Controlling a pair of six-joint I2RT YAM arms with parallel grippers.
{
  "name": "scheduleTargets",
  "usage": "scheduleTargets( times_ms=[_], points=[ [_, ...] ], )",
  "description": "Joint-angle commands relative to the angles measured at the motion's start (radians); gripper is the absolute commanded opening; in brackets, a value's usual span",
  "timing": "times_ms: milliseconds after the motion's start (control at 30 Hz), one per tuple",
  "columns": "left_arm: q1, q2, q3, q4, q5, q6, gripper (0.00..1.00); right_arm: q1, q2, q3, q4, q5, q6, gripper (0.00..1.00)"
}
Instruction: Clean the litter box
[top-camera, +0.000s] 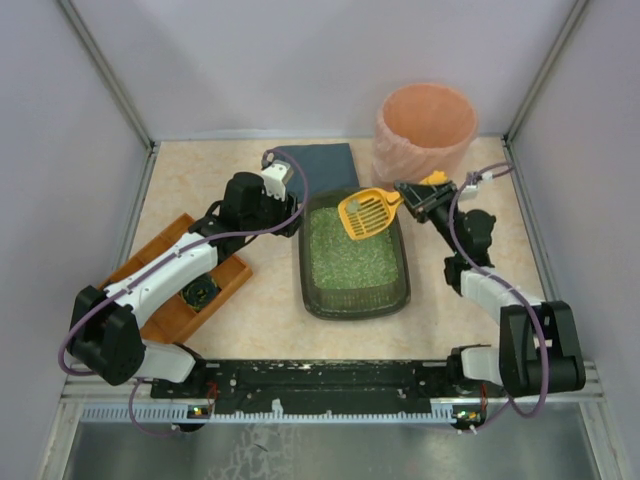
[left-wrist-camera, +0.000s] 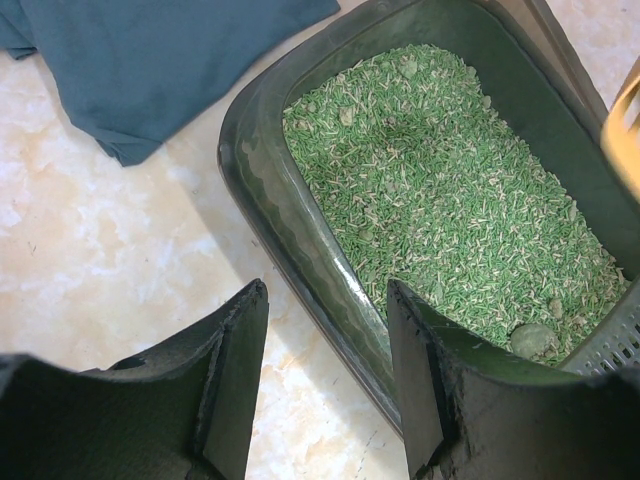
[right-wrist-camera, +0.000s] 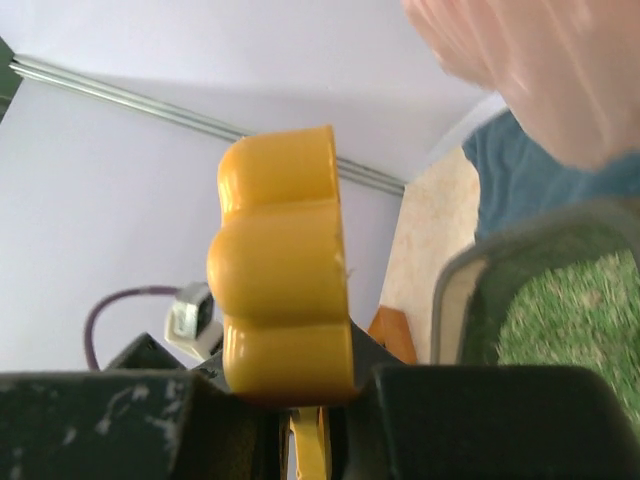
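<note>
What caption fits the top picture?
Right gripper holds a yellow scoop over the litter box; left gripper at its rim.

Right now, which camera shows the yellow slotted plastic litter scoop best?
The top external view: the yellow slotted plastic scoop shows whole, its handle in the right gripper. The right wrist view gives only the lobed handle end, close up; the left wrist view catches just a yellow sliver at its right edge.

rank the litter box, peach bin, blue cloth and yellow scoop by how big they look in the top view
1. dark grey-green plastic litter box
2. tall peach round bin, raised nearer the camera
3. dark blue cloth, partly covered
4. yellow slotted plastic scoop
</note>
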Motion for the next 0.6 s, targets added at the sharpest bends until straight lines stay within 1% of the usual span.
scheduleTargets(
  times_ms=[0, 100, 167, 367, 467, 567],
  points=[
    [0.001, -0.005, 0.0, 0.02, 0.006, 0.003, 0.57, -0.034, -0.067, 0.198, -0.183, 0.052, -0.065, 0.0],
    [0.0, -0.006, 0.0, 0.021, 0.006, 0.004, 0.57, -0.064, -0.048, 0.32, -0.253, 0.089, -0.058, 0.0],
    [0.0, -0.004, 0.0, 0.021, 0.006, 0.004, 0.57, -0.082, -0.029, 0.404, -0.331, 0.137, -0.054, 0.0],
    [0.0, -0.004, 0.001, 0.02, 0.01, 0.003, 0.57, -0.131, 0.062, 0.628, -0.422, 0.344, -0.091, 0.0],
    [0.001, -0.006, 0.003, 0.016, -0.001, 0.007, 0.57, -0.148, 0.13, 0.756, -0.458, 0.4, -0.164, 0.0],
    [0.0, -0.009, 0.003, 0.015, -0.005, 0.008, 0.57, -0.152, 0.211, 0.9, -0.547, 0.431, -0.314, 0.0]
  ],
)
